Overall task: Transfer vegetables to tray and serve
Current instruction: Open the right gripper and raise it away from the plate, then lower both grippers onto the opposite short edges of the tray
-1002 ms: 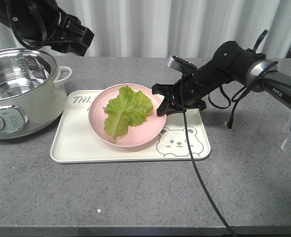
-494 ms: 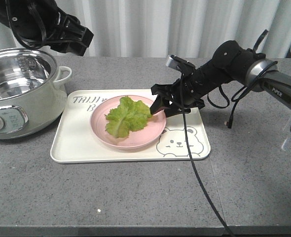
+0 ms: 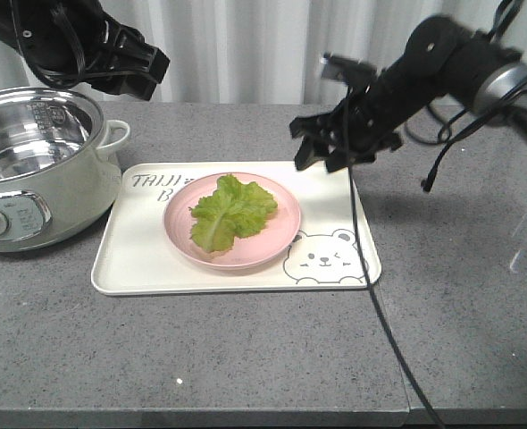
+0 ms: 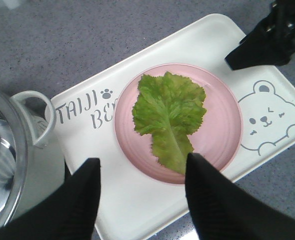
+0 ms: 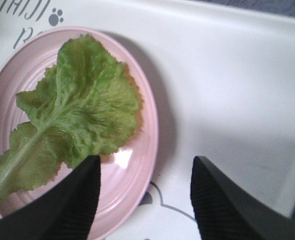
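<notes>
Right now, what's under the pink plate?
The cream tray: the pink plate rests on it, with the lettuce leaf on top. The plate covers part of the tray's lettering, and the surface beneath it cannot be seen. The bear face shows beside it.

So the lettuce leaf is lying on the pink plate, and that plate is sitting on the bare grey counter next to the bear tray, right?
Not quite. The lettuce leaf does lie on the pink plate, but the plate sits on the bear tray itself, not on the grey counter next to it. The front-facing view shows the tray's rim all around the plate.
</notes>
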Robot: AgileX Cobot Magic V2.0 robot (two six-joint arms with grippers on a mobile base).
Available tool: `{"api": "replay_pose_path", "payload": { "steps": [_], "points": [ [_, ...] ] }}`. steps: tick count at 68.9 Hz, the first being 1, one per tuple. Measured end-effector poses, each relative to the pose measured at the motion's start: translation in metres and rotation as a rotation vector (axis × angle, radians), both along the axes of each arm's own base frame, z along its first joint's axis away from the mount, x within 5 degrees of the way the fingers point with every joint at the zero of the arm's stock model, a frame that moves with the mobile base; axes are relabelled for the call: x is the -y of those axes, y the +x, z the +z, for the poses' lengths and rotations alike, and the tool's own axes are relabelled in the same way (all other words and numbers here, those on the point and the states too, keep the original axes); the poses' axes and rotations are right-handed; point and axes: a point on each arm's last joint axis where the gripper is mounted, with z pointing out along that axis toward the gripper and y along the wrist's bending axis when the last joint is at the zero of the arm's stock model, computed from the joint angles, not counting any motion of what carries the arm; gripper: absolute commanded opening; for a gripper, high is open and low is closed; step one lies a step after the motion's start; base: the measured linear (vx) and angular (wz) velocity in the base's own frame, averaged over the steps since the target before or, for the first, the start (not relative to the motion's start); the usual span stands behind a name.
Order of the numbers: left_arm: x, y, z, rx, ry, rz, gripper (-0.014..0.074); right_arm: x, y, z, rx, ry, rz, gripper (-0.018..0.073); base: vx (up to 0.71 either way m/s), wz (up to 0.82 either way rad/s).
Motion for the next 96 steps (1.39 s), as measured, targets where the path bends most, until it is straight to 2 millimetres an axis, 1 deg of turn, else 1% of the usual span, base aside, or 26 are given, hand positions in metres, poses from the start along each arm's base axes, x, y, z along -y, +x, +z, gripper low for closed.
{"api": "replay_pose_path", "payload": {
  "steps": [7, 11, 18, 26, 37, 47, 58, 67, 75, 82, 89, 96],
  "points": [
    [-0.003, 0.001, 0.001, 0.0, -0.008, 0.065, 0.0364, 0.012, -0.012, 0.037, 0.066, -0.084, -0.046, 0.04, 0.0, 0.0],
    [-0.006, 0.0, 0.002, 0.006, -0.01, 0.103, 0.0364, 0.018, -0.018, 0.051, 0.084, -0.127, -0.073, 0.04, 0.0, 0.0],
    [-0.011, -0.001, 0.006, 0.019, -0.016, 0.174, 0.0364, 0.027, -0.027, 0.065, 0.105, -0.187, -0.114, 0.04, 0.0, 0.0],
    [-0.012, 0.0, 0.006, 0.018, -0.028, 0.209, 0.0364, 0.031, -0.03, 0.071, 0.109, -0.212, -0.154, 0.04, 0.0, 0.0],
    [-0.013, 0.0, 0.006, 0.019, -0.034, 0.236, 0.0364, 0.032, -0.031, 0.073, 0.1, -0.2, -0.186, 0.04, 0.0, 0.0],
    [-0.018, 0.002, 0.007, 0.043, -0.002, 0.279, 0.0364, 0.032, -0.031, 0.073, 0.097, -0.198, -0.193, 0.04, 0.0, 0.0],
    [-0.034, 0.007, 0.007, 0.04, -0.008, 0.331, 0.0364, 0.033, -0.031, 0.067, 0.073, -0.202, -0.206, 0.04, 0.0, 0.0],
    [-0.05, 0.013, 0.002, 0.001, -0.053, 0.37, 0.0364, 0.033, -0.031, 0.053, 0.028, -0.221, -0.206, 0.04, 0.0, 0.0],
    [-0.055, 0.017, -0.013, -0.054, -0.042, 0.379, 0.0364, 0.037, -0.033, 0.036, -0.016, -0.273, -0.206, 0.04, 0.0, 0.0],
    [-0.056, 0.019, -0.031, -0.113, -0.015, 0.382, 0.0364, 0.039, -0.038, 0.026, -0.056, -0.293, -0.204, 0.04, 0.0, 0.0],
    [-0.056, 0.019, -0.048, -0.168, 0.01, 0.383, 0.0364, 0.04, -0.045, 0.025, -0.07, -0.298, -0.202, 0.04, 0.0, 0.0],
    [-0.056, 0.019, -0.062, -0.212, 0.03, 0.383, 0.0364, 0.042, -0.051, 0.032, -0.059, -0.294, -0.204, 0.04, 0.0, 0.0]
  ]
}}
